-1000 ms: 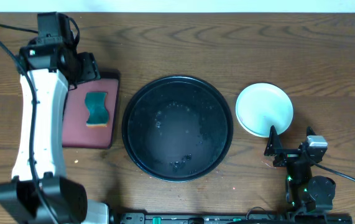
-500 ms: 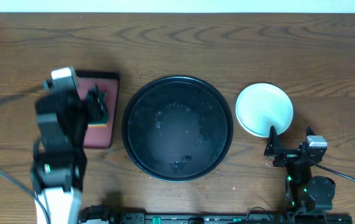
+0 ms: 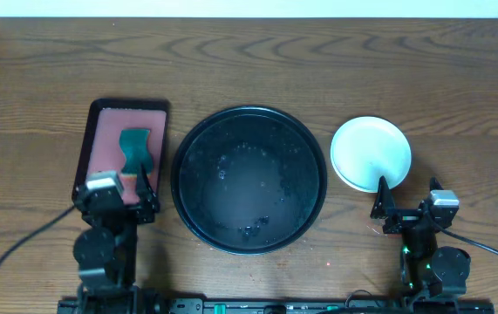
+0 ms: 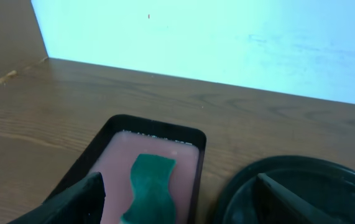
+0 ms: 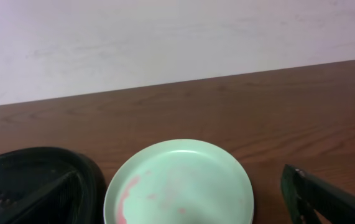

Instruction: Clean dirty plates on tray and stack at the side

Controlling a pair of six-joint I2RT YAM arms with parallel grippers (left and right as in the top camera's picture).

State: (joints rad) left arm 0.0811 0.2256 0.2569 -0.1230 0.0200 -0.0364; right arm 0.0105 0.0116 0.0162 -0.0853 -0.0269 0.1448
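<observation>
The black round tray point(image 3: 249, 118) sits mid-table with only droplets and no plate on it; its rim also shows in the left wrist view point(image 4: 301, 180) and the right wrist view point(image 5: 34, 168). One pale mint plate point(image 3: 371, 150) lies on the table to its right. In the right wrist view it point(image 5: 183, 180) has faint red smears on its left side. I cannot tell if other plates lie under it, and no yellow plate shows. My right gripper point(image 3: 408, 199) point(image 5: 183, 214) is open just in front of the plate. My left gripper point(image 3: 122, 196) point(image 4: 177, 208) is open and empty at the red tray's near end.
A red rectangular tray point(image 3: 100, 148) point(image 4: 118, 155) at the left holds a green sponge point(image 3: 135, 150) point(image 4: 149, 186). A pale wall runs along the table's far edge. Both arm bases sit at the near edge.
My left arm has drawn back from over the red tray's far left to the near edge, leaving the sponge lying on the red tray. The right arm and the plate have not moved.
</observation>
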